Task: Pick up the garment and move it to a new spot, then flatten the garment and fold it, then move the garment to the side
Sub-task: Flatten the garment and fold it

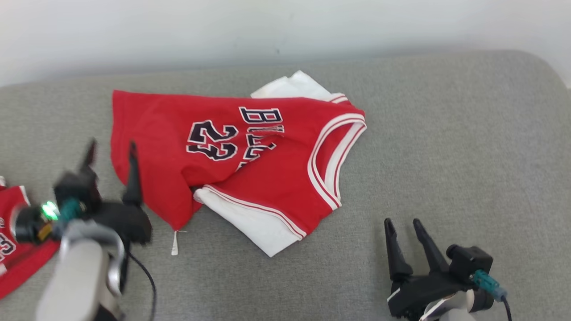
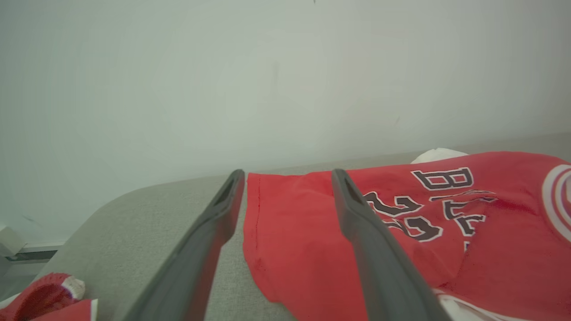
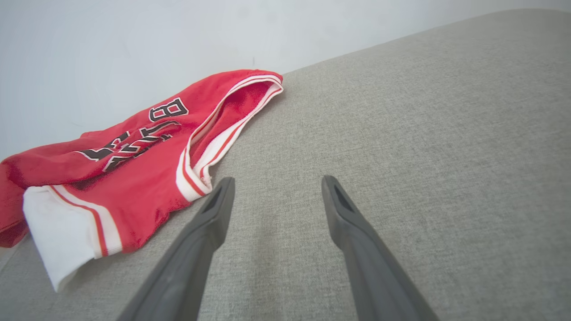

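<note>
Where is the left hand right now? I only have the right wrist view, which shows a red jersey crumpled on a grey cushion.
Observer: The left hand is open at the jersey's hem end, one finger overlapping the red cloth, and it grips nothing.
Reviewer: Is anything else lying on the cushion?
Observer: Yes, a second red garment lies at the near left edge of the cushion, apart from the jersey.
Reviewer: What is printed on the jersey besides the lettering?
Observer: The number 23, in dark digits with white outlines, sits next to the lettering.
</note>
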